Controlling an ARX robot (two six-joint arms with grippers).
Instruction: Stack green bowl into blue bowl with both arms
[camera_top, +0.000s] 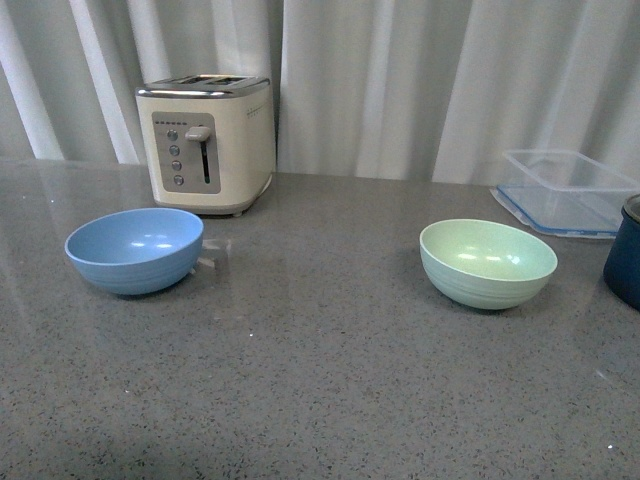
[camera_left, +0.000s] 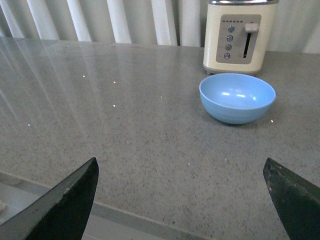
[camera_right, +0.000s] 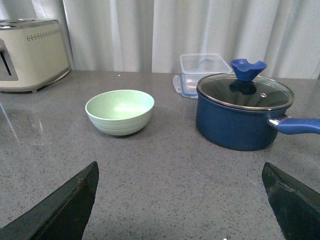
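Grey speckled worktop (camera_top: 320, 400), white curtain (camera_top: 380, 80) behind, cream toaster (camera_top: 207, 140) at the back. Left jaws spread wide with nothing between them; right jaws likewise wide and empty (neither arm shows in the front view). Blue bowl (camera_left: 237, 97) stands upright ahead of the left jaws, well apart and off their mid-line, just before the toaster. Green bowl (camera_right: 120, 111) sits upright and empty ahead of the right jaws, also well apart and off mid-line. Navy pot (camera_right: 235, 125) is near it, clear container (camera_right: 202, 72) beyond. Nothing is gripped, so stacking looks not yet begun. Judgement: right jaws should centre on the green bowl, straddle its near rim with one tip inside and one outside, pinch lightly (the glossy wall may slip), then lift level, clear of the pot's handle, while left jaws steady the blue bowl.
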